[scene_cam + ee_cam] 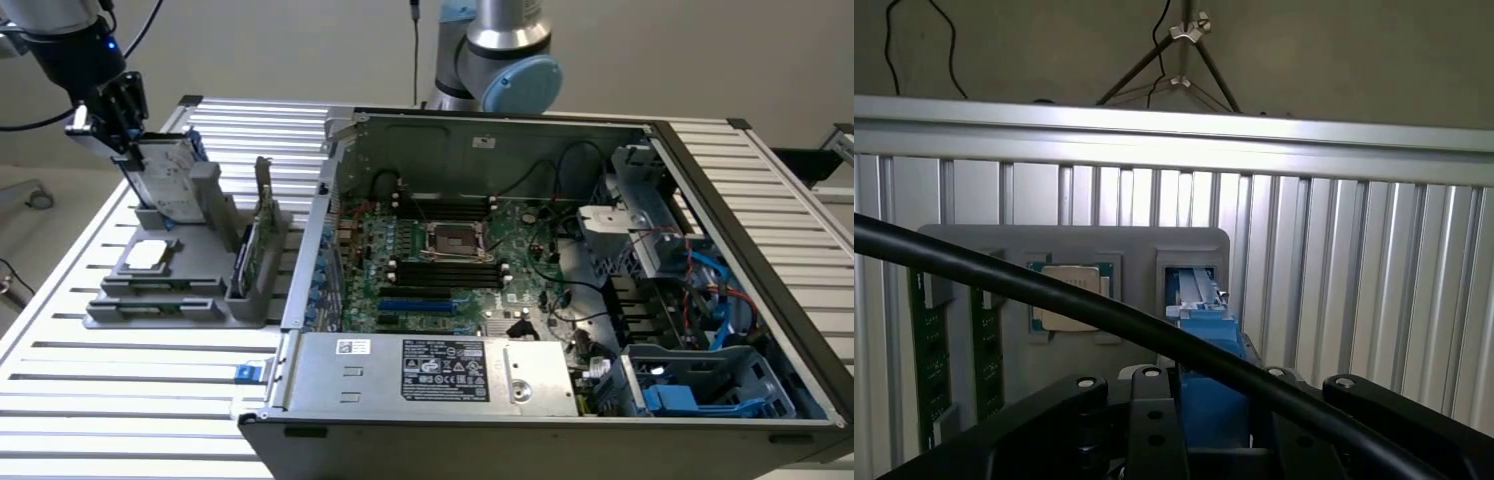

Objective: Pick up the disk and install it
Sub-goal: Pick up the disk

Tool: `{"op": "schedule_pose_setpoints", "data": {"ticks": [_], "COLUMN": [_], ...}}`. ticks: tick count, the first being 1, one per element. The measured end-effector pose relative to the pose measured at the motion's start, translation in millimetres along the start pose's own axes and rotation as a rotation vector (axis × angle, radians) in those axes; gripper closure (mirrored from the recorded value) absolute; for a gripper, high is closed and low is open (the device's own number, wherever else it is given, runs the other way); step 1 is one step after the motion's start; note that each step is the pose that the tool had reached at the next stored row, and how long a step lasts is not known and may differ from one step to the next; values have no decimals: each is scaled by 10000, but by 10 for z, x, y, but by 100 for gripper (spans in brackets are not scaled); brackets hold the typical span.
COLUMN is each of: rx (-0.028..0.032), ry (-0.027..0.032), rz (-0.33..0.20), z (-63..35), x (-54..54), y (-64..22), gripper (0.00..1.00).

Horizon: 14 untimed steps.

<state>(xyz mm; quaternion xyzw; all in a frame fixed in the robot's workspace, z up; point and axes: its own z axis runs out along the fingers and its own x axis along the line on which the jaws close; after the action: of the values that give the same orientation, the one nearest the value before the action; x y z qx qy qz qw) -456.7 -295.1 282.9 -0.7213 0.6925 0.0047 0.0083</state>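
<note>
I am watching the claw clamping the top edge of the disk, which is standing upright in the grey holder near the worktop's far corner, at the exterior view's left. In the wrist view its blue frame is sitting between the jaws. I am judging it stiff, fairly heavy, fragile and smooth-faced, so I am favouring a hold across the frame's edges, not the label.

disk upright in holder | holder on exterior view's left of computer case
</note>
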Motion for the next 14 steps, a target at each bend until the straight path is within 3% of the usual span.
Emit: {"op": "schedule_pose_setpoints", "data": {"ticks": [14], "rx": [2], "ry": [-33], "rz": [0], "z": [-81], "x": [0], "y": [-42], "gripper": [67]}}
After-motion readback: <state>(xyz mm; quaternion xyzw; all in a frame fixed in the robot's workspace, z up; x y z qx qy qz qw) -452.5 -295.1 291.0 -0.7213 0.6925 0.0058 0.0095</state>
